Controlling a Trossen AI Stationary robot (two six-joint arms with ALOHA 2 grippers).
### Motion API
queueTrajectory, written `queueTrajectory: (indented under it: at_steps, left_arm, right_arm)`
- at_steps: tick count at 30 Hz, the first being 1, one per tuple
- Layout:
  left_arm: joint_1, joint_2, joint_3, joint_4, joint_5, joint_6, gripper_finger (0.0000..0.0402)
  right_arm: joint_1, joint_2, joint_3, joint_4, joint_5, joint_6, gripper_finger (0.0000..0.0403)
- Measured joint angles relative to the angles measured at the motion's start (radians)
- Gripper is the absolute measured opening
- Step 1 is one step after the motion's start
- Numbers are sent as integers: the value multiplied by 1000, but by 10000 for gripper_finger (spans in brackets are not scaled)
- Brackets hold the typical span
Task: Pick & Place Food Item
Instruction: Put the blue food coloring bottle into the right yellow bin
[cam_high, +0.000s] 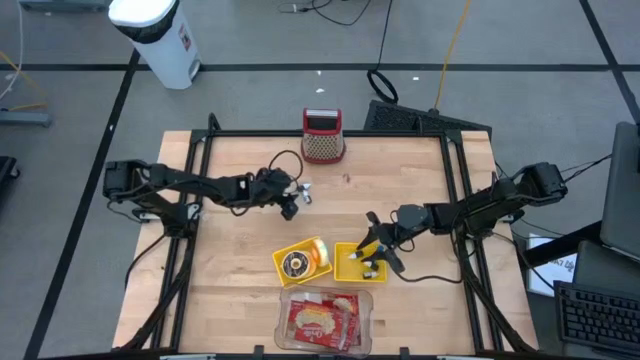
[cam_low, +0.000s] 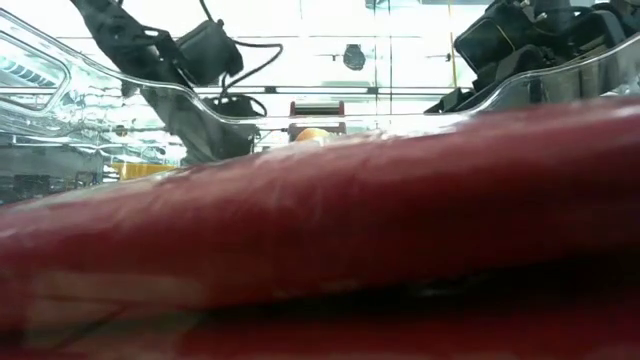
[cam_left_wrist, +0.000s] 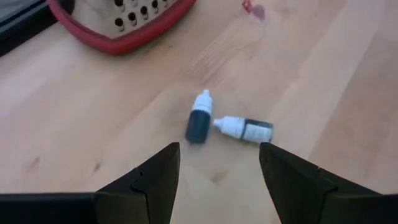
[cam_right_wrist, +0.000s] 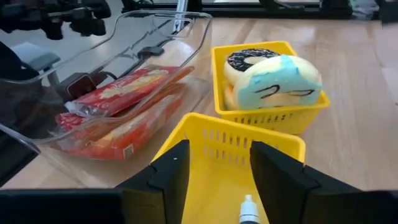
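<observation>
Two small dropper bottles with white caps, one dark (cam_left_wrist: 199, 126) and one with a dark label (cam_left_wrist: 247, 129), lie on their sides on the wooden table. My left gripper (cam_left_wrist: 219, 149) hangs open just short of them, one finger to either side, touching neither. My right gripper (cam_right_wrist: 214, 152) is open over a yellow basket (cam_right_wrist: 230, 146), where another small white-capped bottle (cam_right_wrist: 249, 211) shows below the fingers. A second yellow basket (cam_right_wrist: 219, 81) holds a chocolate doughnut (cam_right_wrist: 252, 59) and a pale blue one (cam_right_wrist: 280, 78).
A clear plastic tub (cam_high: 325, 320) with red snack packets (cam_right_wrist: 118, 93) stands at the table's near edge and fills the low view. A red and silver box grater (cam_high: 322, 135) stands at the far edge. Bare wood lies between the arms and at the left.
</observation>
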Motion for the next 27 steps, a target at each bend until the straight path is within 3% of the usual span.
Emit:
queueTrajectory:
  at_steps: [6,11,19,27]
  left_arm:
    - [8,125,0,102,9,171,223]
    - [26,215,0,180,1,227,223]
    - [75,274,2,260,9,310,223]
    - [116,290,3,298,81,364,223]
  right_arm:
    - [0,0,0,23,0,-12,156]
    - [0,0,0,28,-2,-9,151]
    - [0,0,0,27,-2,-24,152]
    - [-16,0,0,18,-3,-34,146]
